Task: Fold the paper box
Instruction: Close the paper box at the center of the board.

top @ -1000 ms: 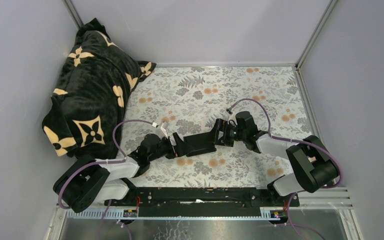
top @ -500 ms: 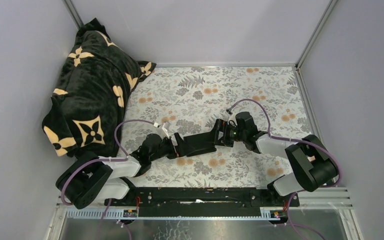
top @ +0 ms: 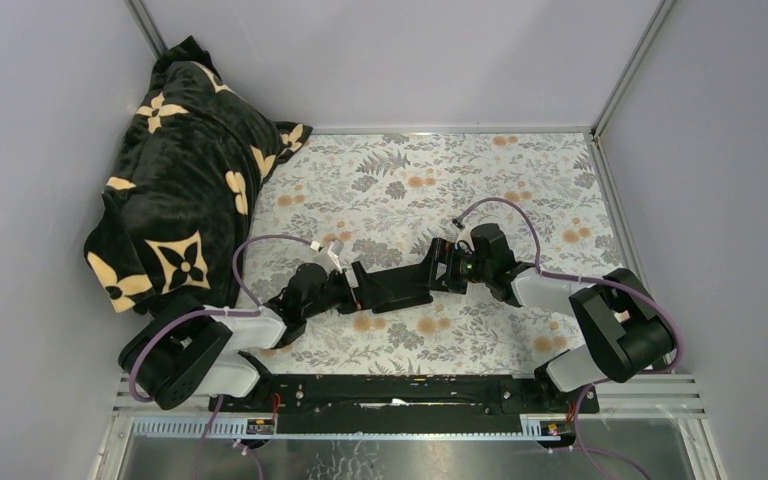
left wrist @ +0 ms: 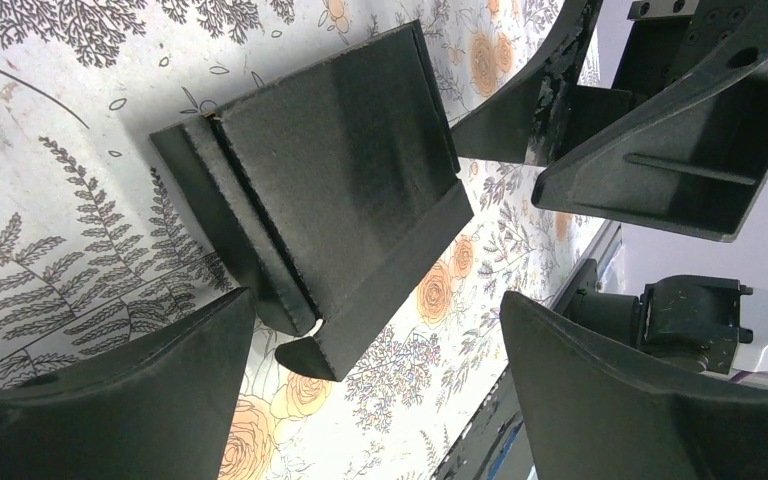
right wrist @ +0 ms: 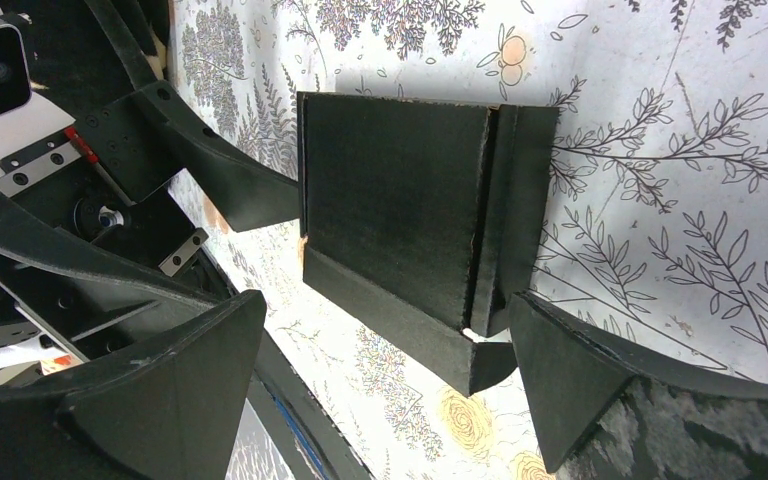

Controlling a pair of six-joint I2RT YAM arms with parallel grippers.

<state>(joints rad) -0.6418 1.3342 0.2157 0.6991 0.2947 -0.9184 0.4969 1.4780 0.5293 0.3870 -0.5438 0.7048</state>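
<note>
1. Position: a flat matte black card paper box [top: 397, 284] lies at the centre of the overhead frame on a white floral tablecloth [top: 410, 180], with narrow strips creased along two sides.
2. The left gripper [top: 352, 290] stands wide open at the box's left end. The right gripper [top: 440, 268] stands wide open at its right end. Neither holds anything.
3. Nothing pins the light card, so one finger's push could slide it rather than bend a crease.
4. An off-centre squeeze could crush a panel.
5. The facing fingers sit near each other and could collide.

Paper box [left wrist: 330, 190] before gaping left claw [left wrist: 375, 298]
</note>
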